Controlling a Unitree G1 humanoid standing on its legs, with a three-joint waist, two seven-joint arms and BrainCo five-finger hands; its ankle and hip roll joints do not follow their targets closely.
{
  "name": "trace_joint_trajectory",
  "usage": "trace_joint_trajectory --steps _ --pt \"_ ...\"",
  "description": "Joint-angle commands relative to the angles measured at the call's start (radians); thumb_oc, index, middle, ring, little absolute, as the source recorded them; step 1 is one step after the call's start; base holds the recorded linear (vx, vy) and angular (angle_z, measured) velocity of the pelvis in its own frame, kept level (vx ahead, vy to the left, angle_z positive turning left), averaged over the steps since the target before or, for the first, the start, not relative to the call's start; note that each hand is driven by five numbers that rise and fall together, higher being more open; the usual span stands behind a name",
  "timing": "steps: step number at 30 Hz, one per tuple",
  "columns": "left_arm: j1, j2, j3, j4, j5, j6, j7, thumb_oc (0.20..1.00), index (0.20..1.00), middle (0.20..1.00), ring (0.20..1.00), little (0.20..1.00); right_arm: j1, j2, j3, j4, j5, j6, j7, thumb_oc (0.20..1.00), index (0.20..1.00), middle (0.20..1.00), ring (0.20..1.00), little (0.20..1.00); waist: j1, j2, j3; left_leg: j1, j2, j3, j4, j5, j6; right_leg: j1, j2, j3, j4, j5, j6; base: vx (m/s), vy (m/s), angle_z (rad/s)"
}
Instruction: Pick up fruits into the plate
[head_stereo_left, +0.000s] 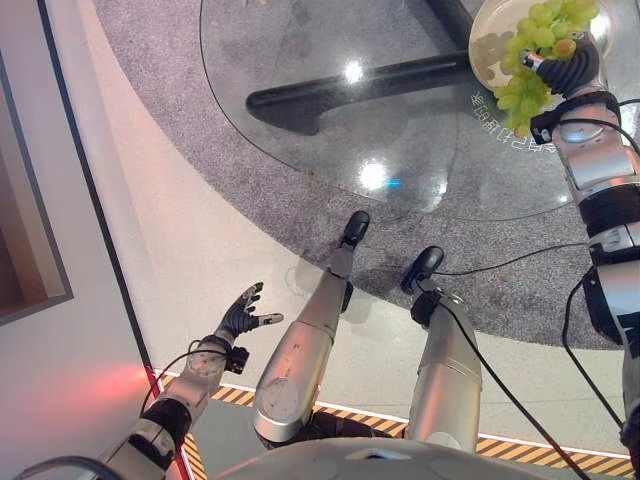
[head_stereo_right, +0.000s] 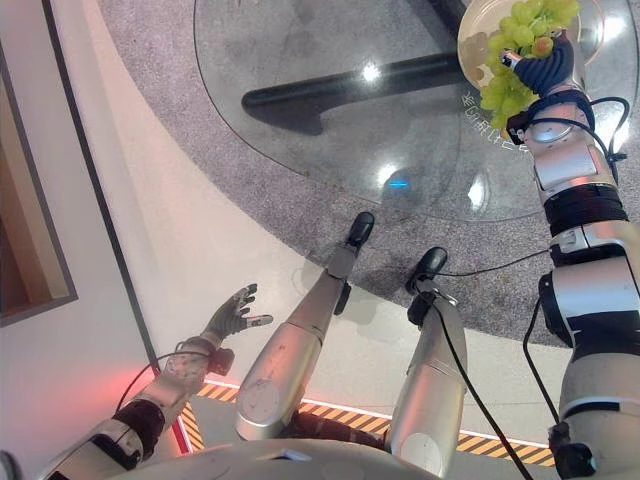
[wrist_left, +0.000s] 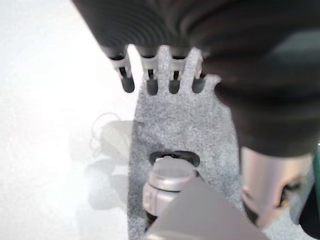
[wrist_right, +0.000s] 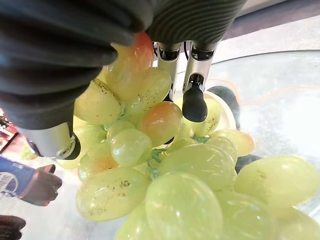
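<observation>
While reaching far forward over the round glass bench (head_stereo_left: 300, 150), right robot hand (head_stereo_left: 572, 68) stretched out at the far right rim, fingers (wrist_right: 194, 102) and thumb curled round a bunch of green grapes (head_stereo_left: 530, 60). Held partly over a pale plate (head_stereo_right: 478, 40) standing on the glass there, part of the bunch hanging past the near rim; impossible to tell whether touching the plate. Plate cut off by the frame's top edge, half covered by fruit. Left robot hand (head_stereo_left: 243, 312) hanging low beside the body over the pale floor (head_stereo_left: 180, 230), fingers spread and relaxed, holding nothing.
</observation>
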Motion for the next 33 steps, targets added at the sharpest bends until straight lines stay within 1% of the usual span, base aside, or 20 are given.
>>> trace_joint_trajectory --steps 1,4,7,11,15,25,30,33 --pt "0.102 0.019 0.014 -0.009 -0.043 -0.021 -0.013 1.000 1.000 1.000 1.000 1.000 -0.049 -0.101 0.047 -0.105 -0.028 -0.055 -0.027 0.200 0.200 0.200 0.200 0.200 -0.008 0.032 -0.023 0.045 -0.036 0.063 0.150 -0.220 0.068 0.061 0.051 -0.029 -0.092 0.067 0.041 0.04 0.038 0.00" --pt "0.107 0.017 0.028 0.005 -0.046 -0.024 -0.030 1.000 1.000 1.000 1.000 1.000 -0.042 -0.108 0.040 -0.135 -0.042 -0.063 -0.022 0.200 0.200 0.200 0.200 0.200 -0.015 0.029 -0.023 0.074 -0.037 0.065 0.141 -0.222 0.067 0.088 0.051 -0.025 -0.106 0.070 0.044 0.04 0.045 -0.01" --pt "0.108 0.014 0.032 0.018 -0.045 -0.028 -0.037 1.000 1.000 1.000 1.000 1.000 -0.048 -0.110 0.039 -0.142 -0.055 -0.057 -0.017 0.200 0.200 0.200 0.200 0.200 -0.017 0.028 -0.023 0.092 -0.039 0.067 0.138 -0.224 0.066 0.107 0.052 -0.021 -0.114 0.070 0.044 0.04 0.038 -0.04" --pt "0.113 0.015 0.037 0.031 -0.046 -0.038 -0.052 1.000 1.000 1.000 1.000 1.000 -0.090 -0.120 0.066 -0.117 -0.066 -0.026 -0.024 0.200 0.200 0.200 0.200 0.200 -0.009 0.032 -0.023 0.119 -0.043 0.065 0.139 -0.229 0.068 0.138 0.044 -0.020 -0.116 0.067 0.046 0.05 0.025 -0.08" --pt "0.118 0.024 0.036 0.023 -0.043 -0.034 -0.061 1.000 1.000 1.000 1.000 1.000 -0.135 -0.130 0.091 -0.074 -0.055 -0.008 -0.025 0.200 0.200 0.200 0.200 0.200 -0.001 0.039 -0.023 0.130 -0.049 0.063 0.136 -0.228 0.070 0.153 0.038 -0.025 -0.121 0.067 0.048 0.00 0.000 0.00" --pt "0.130 0.030 0.041 0.030 -0.036 -0.031 -0.070 1.000 1.000 1.000 1.000 1.000 -0.176 -0.137 0.140 -0.006 -0.059 0.029 -0.030 0.200 0.200 0.200 0.200 0.200 0.014 0.048 -0.023 0.135 -0.052 0.059 0.127 -0.222 0.071 0.167 0.031 -0.036 -0.129 0.066 0.045 0.00 0.000 0.00" --pt "0.132 0.035 0.033 0.016 -0.034 -0.026 -0.075 1.000 1.000 1.000 1.000 1.000 -0.211 -0.140 0.174 0.033 -0.081 0.052 -0.050 0.200 0.200 0.200 0.200 0.200 0.025 0.058 -0.023 0.114 -0.057 0.055 0.121 -0.212 0.072 0.149 0.026 -0.047 -0.132 0.071 0.047 0.00 0.001 0.01" --pt "0.140 0.040 0.027 0.019 -0.042 -0.035 -0.082 1.000 1.000 1.000 1.000 1.000 -0.224 -0.143 0.195 0.042 -0.090 0.052 -0.046 0.200 0.200 0.200 0.200 0.200 0.028 0.064 -0.023 0.101 -0.061 0.055 0.126 -0.213 0.074 0.135 0.023 -0.050 -0.126 0.071 0.047 0.01 0.022 0.05"
